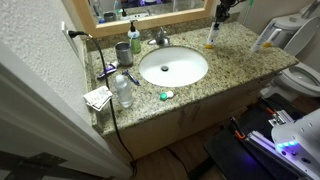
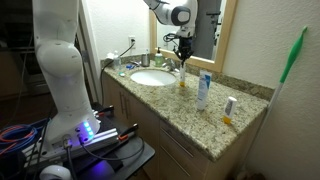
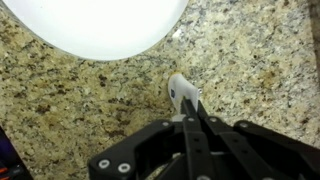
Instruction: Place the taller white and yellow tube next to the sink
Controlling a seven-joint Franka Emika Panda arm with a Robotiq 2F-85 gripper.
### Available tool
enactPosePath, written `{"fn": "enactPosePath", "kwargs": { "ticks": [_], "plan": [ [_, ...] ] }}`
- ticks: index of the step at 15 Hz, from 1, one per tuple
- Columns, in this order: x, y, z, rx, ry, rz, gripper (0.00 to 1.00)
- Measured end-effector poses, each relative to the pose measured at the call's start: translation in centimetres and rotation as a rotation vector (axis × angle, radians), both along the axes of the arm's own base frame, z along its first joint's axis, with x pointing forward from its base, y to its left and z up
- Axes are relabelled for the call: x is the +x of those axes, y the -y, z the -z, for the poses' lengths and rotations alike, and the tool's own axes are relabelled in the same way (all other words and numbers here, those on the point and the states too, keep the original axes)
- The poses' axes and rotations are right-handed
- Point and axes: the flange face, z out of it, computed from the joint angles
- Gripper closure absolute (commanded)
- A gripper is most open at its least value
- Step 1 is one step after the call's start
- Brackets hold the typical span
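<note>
Wrist view: the black Robotiq gripper (image 3: 191, 112) has its fingers drawn almost together, pinched on the thin upper end of the tall white plastic tube with the yellow cap (image 3: 179, 92). The tube is upright, cap down, over the speckled granite countertop (image 3: 60, 100), just beside the rim of the oval white sink basin (image 3: 100, 25). Whether the cap touches the stone, cannot tell. An exterior view puts it between the basin and a white-and-blue tube (image 2: 203, 90). Judgement: light, soft-walled, slick plastic that would squash and swing if gripped mid-body. The flat crimped seam is the stiffest hold. The cap gives a narrow footing, so it may tip on release.
</note>
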Motion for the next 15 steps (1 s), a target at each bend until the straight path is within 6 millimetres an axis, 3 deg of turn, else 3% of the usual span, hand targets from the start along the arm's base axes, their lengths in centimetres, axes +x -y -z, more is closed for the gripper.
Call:
{"fn": "enactPosePath", "kwargs": {
  "ticks": [4, 5, 6, 12, 15],
  "plan": [
    [0.2, 1.4, 0.5, -0.007, 0.028, 0.041, 0.99],
    [0.3, 1.5, 0.5, -0.008, 0.035, 0.047, 0.88],
    [0.3, 1.7, 0.6, -0.009, 0.040, 0.052, 0.71],
    [-0.3, 1.9, 1.6, 0.000, 0.017, 0.057, 0.31],
    [-0.5, 1.9, 0.0, 0.001, 0.043, 0.060, 0.11]
  ]
}}
